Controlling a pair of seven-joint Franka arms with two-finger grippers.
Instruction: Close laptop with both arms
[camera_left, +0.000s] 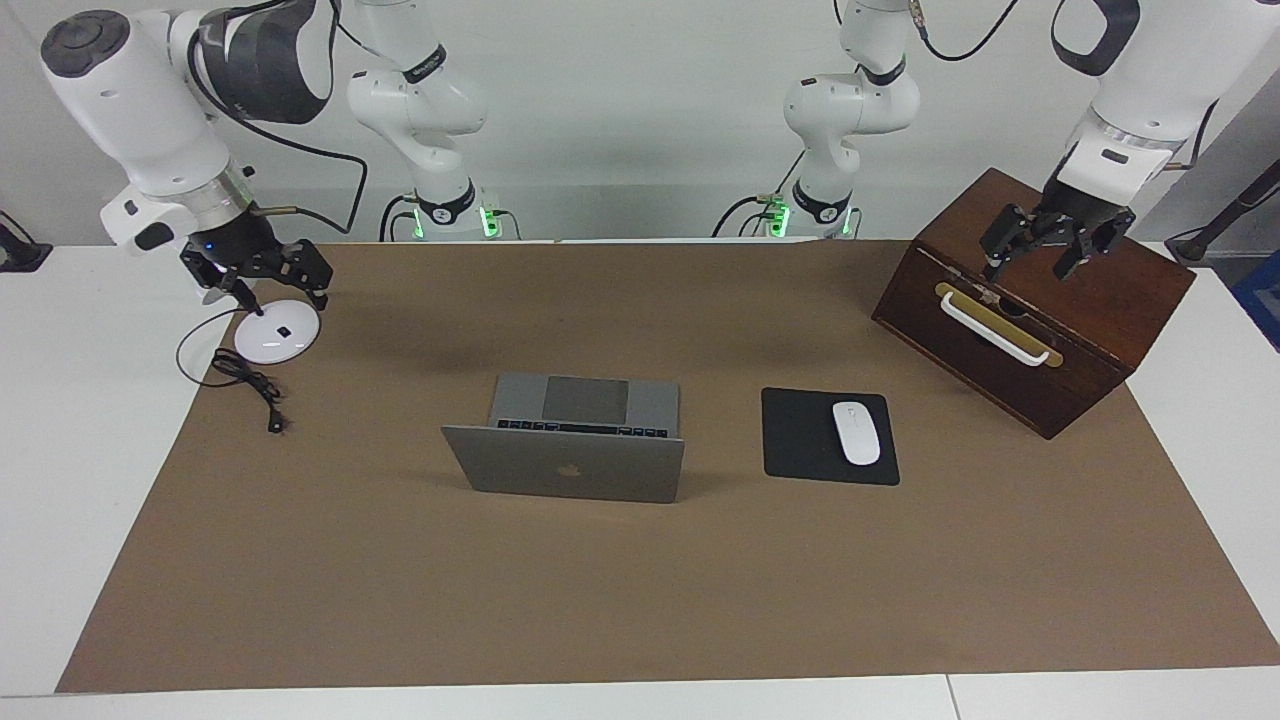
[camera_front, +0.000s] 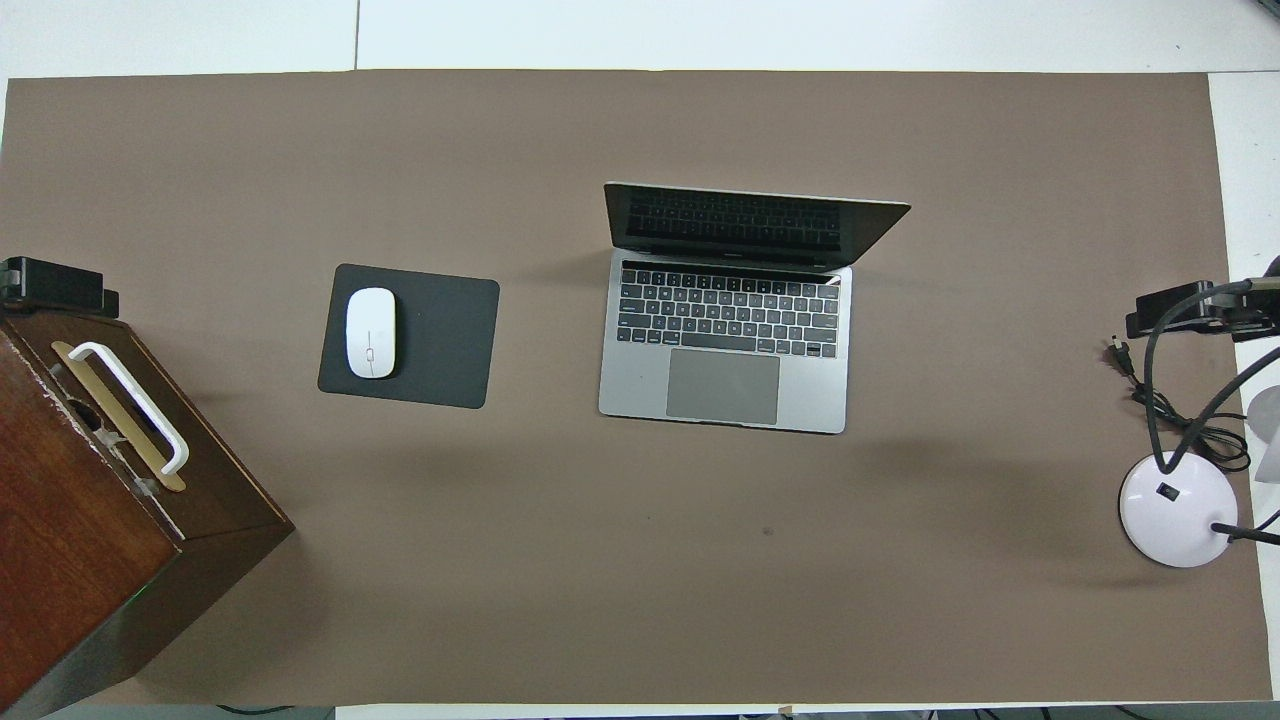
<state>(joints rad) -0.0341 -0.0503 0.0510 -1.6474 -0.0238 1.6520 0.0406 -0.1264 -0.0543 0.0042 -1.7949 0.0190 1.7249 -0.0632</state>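
Observation:
The silver-grey laptop (camera_left: 580, 465) stands open in the middle of the brown mat, its lid with the apple logo raised and its keyboard and trackpad toward the robots. It also shows in the overhead view (camera_front: 725, 385). My left gripper (camera_left: 1040, 250) hangs open and empty over the wooden box, at the left arm's end of the table; its tip shows in the overhead view (camera_front: 55, 285). My right gripper (camera_left: 262, 272) hangs open and empty over the white lamp base, at the right arm's end; it shows in the overhead view (camera_front: 1190, 308). Both are well away from the laptop.
A black mouse pad (camera_left: 800, 440) with a white mouse (camera_left: 856, 432) lies beside the laptop toward the left arm's end. A dark wooden box (camera_left: 1040, 340) with a white handle stands there too. A white round lamp base (camera_left: 277, 333) and black cable (camera_left: 250, 385) lie at the right arm's end.

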